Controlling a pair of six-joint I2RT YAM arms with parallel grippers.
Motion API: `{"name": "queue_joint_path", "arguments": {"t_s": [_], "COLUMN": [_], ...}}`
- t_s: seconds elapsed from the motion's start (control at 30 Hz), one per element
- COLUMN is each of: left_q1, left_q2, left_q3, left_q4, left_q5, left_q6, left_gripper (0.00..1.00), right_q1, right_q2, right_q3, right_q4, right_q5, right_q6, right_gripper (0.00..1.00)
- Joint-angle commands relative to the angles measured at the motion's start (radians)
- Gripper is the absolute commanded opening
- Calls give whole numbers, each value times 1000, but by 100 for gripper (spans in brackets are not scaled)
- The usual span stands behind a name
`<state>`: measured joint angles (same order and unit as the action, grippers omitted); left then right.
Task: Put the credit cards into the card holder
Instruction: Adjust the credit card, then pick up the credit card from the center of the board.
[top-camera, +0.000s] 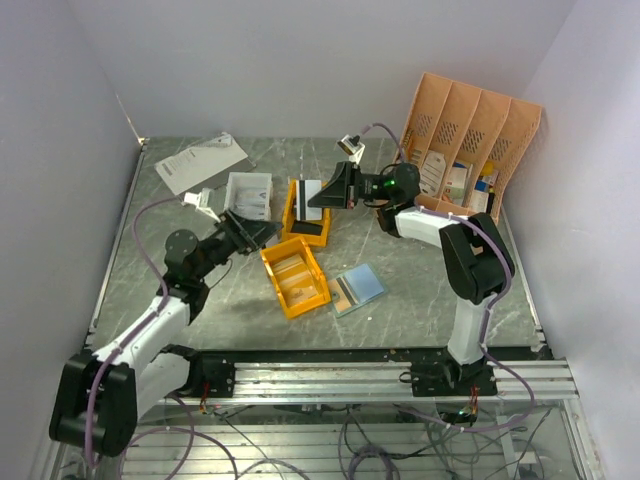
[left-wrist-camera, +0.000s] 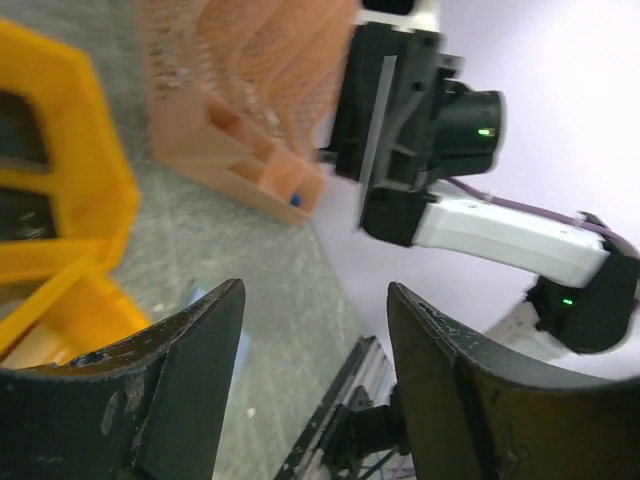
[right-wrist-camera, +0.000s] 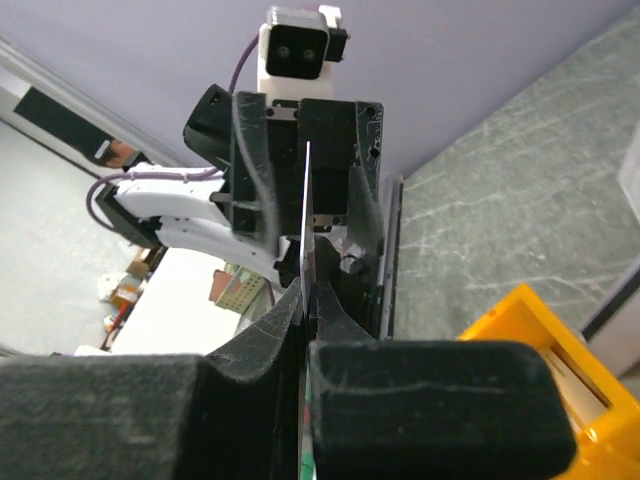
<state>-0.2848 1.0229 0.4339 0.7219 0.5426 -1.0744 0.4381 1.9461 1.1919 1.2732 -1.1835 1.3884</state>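
A credit card (top-camera: 307, 191), white with a dark stripe, hangs in the air over the back yellow bin. My right gripper (top-camera: 320, 197) is shut on it. In the right wrist view the credit card (right-wrist-camera: 306, 200) shows edge-on, pinched between the right gripper (right-wrist-camera: 308, 292). My left gripper (top-camera: 268, 232) faces it from the left, a short way off, open and holding nothing. From the left wrist, the left gripper (left-wrist-camera: 315, 300) is spread wide, and the card (left-wrist-camera: 375, 120) stands beyond it in the other gripper. The card holder (top-camera: 358, 288) lies open on the table, light blue inside.
Two yellow bins (top-camera: 295, 277) (top-camera: 303, 228) sit mid-table beside a white tray (top-camera: 248, 192). A flat white box lies at the back left. A peach desk organiser (top-camera: 470, 145) stands at the back right. Side walls close in on both sides.
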Motion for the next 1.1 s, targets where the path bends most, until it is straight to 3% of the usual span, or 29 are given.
{"name": "queue_joint_path", "arguments": {"t_s": [0.0,0.13,0.5,0.73,1.07], "left_q1": [123,252,319,328,328], "left_q2": [-39,32,380,628,874], "left_q3": [-162,-268,-178,-149,-117], "left_q4": [-54,94,187,444,669], "left_q5": [-46,16,10,104,132], "left_q6": [58,37,174,137,84], "left_gripper": [70,72,69,68,63], "right_q1": [-36,-52,-66,-73,-82], "right_q2": [-37,-64,-116,-119,-115], "right_q3": [-51,-72,-63,-58,-64], "right_q4": [-73,-201,-443,-465,-428], "right_q5": [-23,-37,-44,-45,-50], "right_q6": [-116,-230,-436,-454,-424], "right_gripper": [0,0,0,0,0]}}
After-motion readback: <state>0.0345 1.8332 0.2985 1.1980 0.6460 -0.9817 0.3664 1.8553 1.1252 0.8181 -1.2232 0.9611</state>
